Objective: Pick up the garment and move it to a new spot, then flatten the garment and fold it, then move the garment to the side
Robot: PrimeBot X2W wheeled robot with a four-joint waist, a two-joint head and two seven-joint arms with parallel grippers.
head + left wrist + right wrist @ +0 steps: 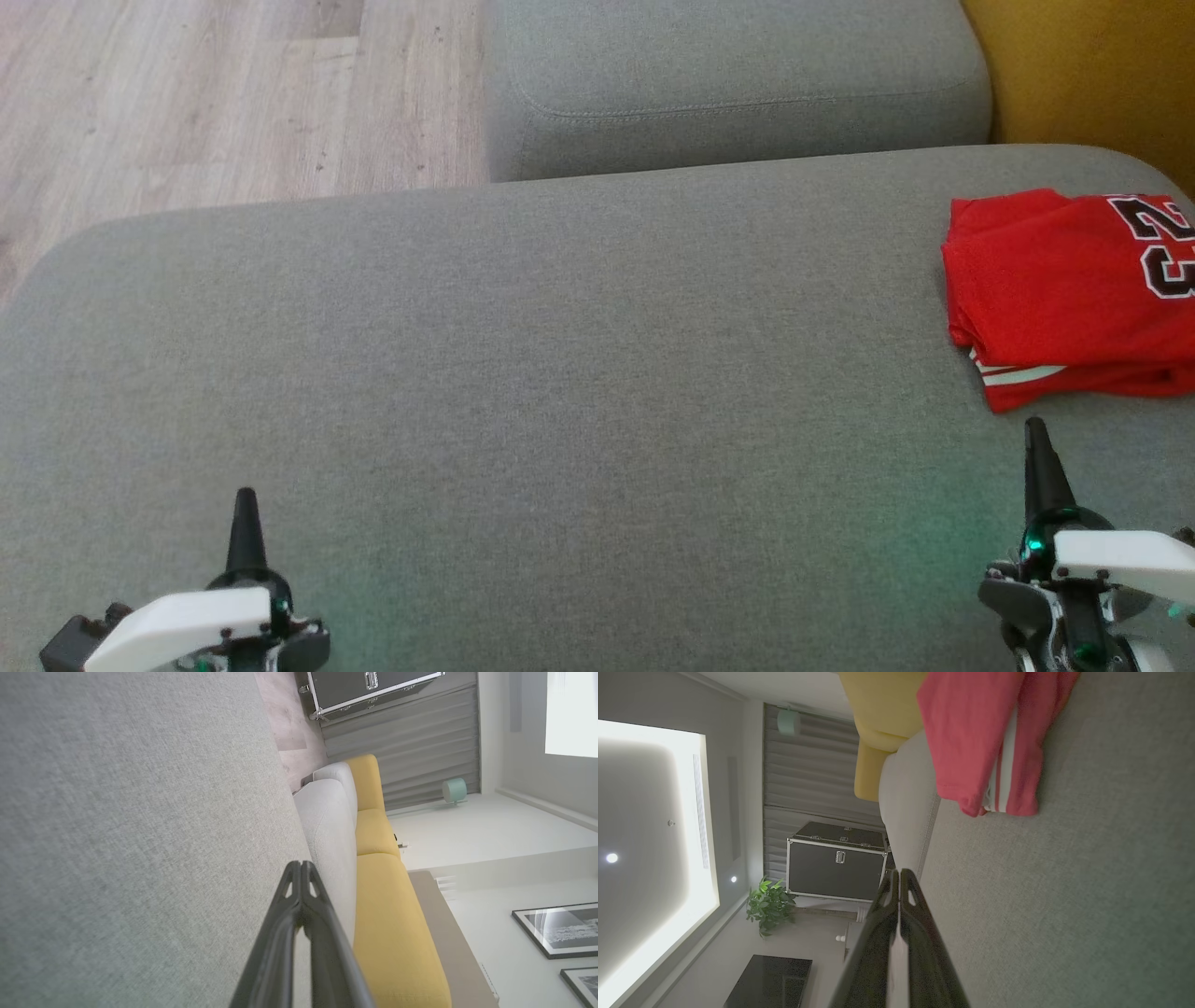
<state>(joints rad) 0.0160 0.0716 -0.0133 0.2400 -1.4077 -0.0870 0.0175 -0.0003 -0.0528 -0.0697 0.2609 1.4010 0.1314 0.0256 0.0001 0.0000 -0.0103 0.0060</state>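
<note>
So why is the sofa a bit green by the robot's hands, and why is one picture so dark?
Head view: a green glow tints the sofa cushion beside the right gripper, likely from its lights. Right wrist view: the bright panel is washed out white, so the rest looks dim.

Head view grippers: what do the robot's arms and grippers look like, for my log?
Both match: the left gripper and right gripper have long black fingers tapering to a point, with small cut-outs near the tips, on dark wrist housings with green lights under white forearm shells.
</note>
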